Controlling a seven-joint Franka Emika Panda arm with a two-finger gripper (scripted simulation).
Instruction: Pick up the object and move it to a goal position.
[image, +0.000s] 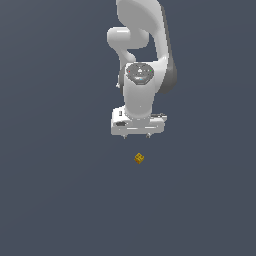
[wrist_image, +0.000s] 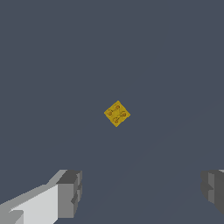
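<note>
The object is a tiny yellow-orange cube (image: 139, 158) with darker markings, lying on the dark grey surface. It also shows in the wrist view (wrist_image: 117, 113), turned like a diamond. My white gripper (image: 136, 136) hangs above the surface, just beyond the cube in the exterior view, and does not touch it. Its jaws stand wide apart and hold nothing. In the wrist view the two grey fingertips (wrist_image: 70, 192) sit far apart, with the cube ahead of the gap between them (wrist_image: 140, 192).
The white arm (image: 145, 60) rises behind the gripper. A flat dark grey surface (image: 60, 190) spreads all around the cube.
</note>
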